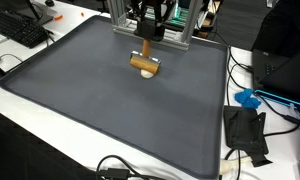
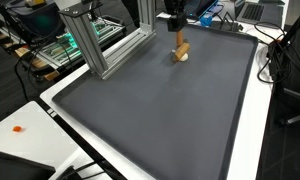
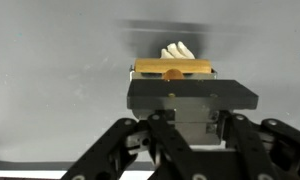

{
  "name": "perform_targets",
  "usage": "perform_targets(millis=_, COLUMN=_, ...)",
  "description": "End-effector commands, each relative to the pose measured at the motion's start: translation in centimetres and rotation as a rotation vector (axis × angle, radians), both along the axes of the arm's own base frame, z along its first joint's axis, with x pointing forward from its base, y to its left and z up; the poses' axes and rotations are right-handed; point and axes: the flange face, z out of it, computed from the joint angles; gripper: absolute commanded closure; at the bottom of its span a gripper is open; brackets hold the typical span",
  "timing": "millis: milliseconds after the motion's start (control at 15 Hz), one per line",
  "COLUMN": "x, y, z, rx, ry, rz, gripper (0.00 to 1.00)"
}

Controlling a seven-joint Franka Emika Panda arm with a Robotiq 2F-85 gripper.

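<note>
A small wooden roller (image 1: 145,67) with metal-looking ends is held over a white lump on the dark grey mat (image 1: 110,110) near its far edge. It also shows in the other exterior view (image 2: 180,52). My gripper (image 1: 148,45) hangs straight over it, jaws drawn close together at the roller's top (image 2: 177,40). In the wrist view the gripper (image 3: 175,100) fills the lower half. The wooden strip (image 3: 173,68) sits right at the fingertips, with a small white shape (image 3: 177,50) beyond it. The roller seems to be just above the mat.
An aluminium frame (image 2: 95,40) stands at the mat's far edge, close to the gripper. A keyboard (image 1: 20,28) lies off one corner. A black device (image 1: 245,130) and cables (image 1: 265,95) lie on the white table beside the mat.
</note>
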Motion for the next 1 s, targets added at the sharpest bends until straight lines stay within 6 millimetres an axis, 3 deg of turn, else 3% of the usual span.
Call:
perform_targets(millis=0, x=0.6, y=0.3, z=-1.8, rx=0.013, ry=0.031, rz=-0.1, gripper=0.78)
perform_targets(millis=667, x=0.4, y=1.8, z=-1.8, rx=0.055, ry=0.205, rz=-0.241, gripper=0.78)
perform_targets(millis=933, x=0.7, y=2.1, z=-1.9, rx=0.061, ry=0.135, rz=-0.193, gripper=0.78)
